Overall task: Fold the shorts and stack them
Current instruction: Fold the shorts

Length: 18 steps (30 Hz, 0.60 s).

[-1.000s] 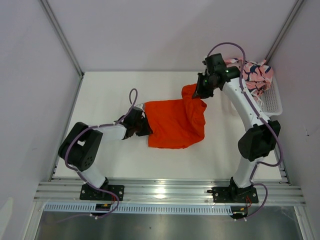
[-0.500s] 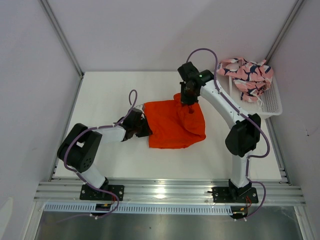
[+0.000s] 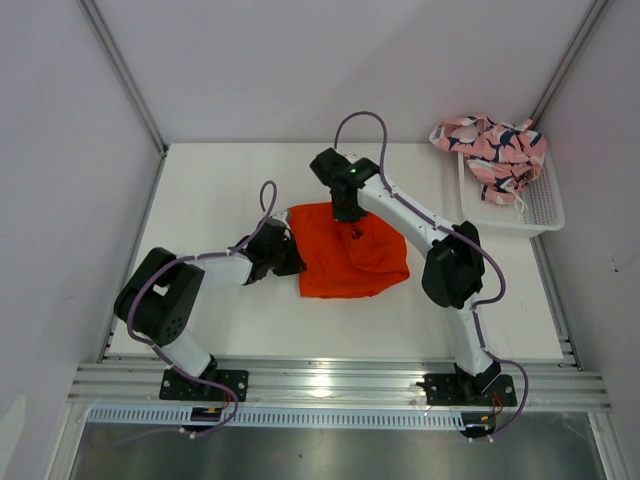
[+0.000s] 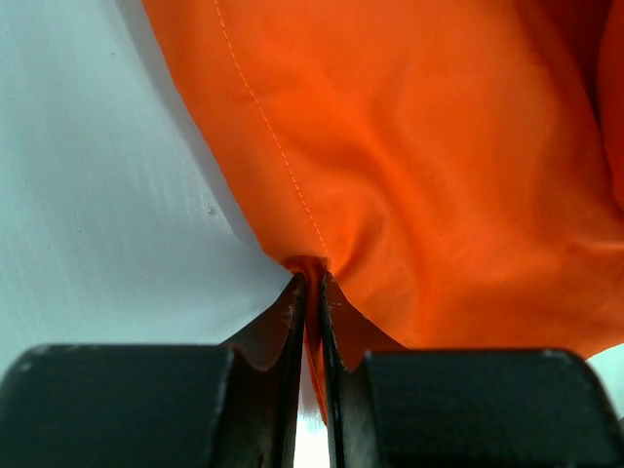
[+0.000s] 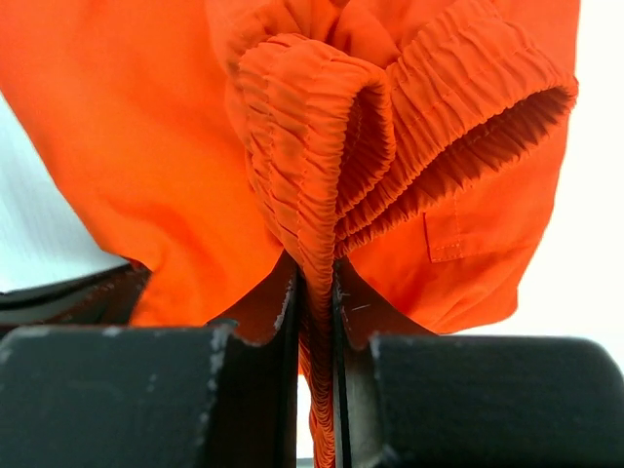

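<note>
Orange shorts (image 3: 350,255) lie spread on the white surface (image 3: 220,190) between the two claws, part flat and part lifted into a fold. The left claw (image 4: 312,283) is closed almost tight on a thin pinch of the stitched edge, with the cloth fanning out ahead of it and to its right. The right claw (image 5: 317,278) is likewise nearly shut, gripping a bunched loop of the ribbed elastic waistband (image 5: 322,117), and the rest of the garment hangs and drapes below it. Pink shorts (image 3: 490,150) sit heaped on the rim of the basket (image 3: 545,205), well off to the right of the right claw, and look untouched. The step in hand appears to be the first fold of the orange pair. To do it well, the left claw should hold its edge low against the surface as an anchor while the right claw carries the waistband across at a low height, so the cloth rolls over rather than drags. Light tension between the two claws would smooth the crumpled middle. Because the waistband is gathered in the grip, releasing it with a slight outward pull should help it lie flat, edge over edge.
</note>
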### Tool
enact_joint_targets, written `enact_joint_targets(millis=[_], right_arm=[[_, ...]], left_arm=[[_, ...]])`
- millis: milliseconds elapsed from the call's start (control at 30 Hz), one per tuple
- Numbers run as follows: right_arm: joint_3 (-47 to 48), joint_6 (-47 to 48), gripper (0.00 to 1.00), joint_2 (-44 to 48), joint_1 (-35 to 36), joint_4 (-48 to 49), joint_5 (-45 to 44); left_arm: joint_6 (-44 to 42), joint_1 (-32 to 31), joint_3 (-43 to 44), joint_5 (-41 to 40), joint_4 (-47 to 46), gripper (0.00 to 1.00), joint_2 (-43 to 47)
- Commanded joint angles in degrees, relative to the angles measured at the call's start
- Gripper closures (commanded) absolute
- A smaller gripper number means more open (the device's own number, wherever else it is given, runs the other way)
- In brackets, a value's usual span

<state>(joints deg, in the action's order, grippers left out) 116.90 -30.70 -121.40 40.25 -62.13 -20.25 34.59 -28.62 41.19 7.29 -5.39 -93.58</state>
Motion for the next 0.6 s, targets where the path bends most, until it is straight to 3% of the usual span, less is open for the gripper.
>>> enact_joint_targets(millis=[0, 433, 567], right_arm=[[6.13, -1.38, 1.00, -1.99, 2.37, 0.43, -6.55], [12.65, 0.55, 0.96, -9.55, 8.09, -3.35, -12.27], [12.65, 1.17, 0.87, -10.61, 8.97, -1.86, -11.48]], left_arm=[[-0.57, -0.73, -0.76, -0.08, 0.91, 0.87, 1.12], [-0.57, -0.82, -0.50, -0.43, 1.17, 0.88, 0.94], [-0.49, -0.82, -0.50, -0.35, 1.08, 0.88, 0.94]])
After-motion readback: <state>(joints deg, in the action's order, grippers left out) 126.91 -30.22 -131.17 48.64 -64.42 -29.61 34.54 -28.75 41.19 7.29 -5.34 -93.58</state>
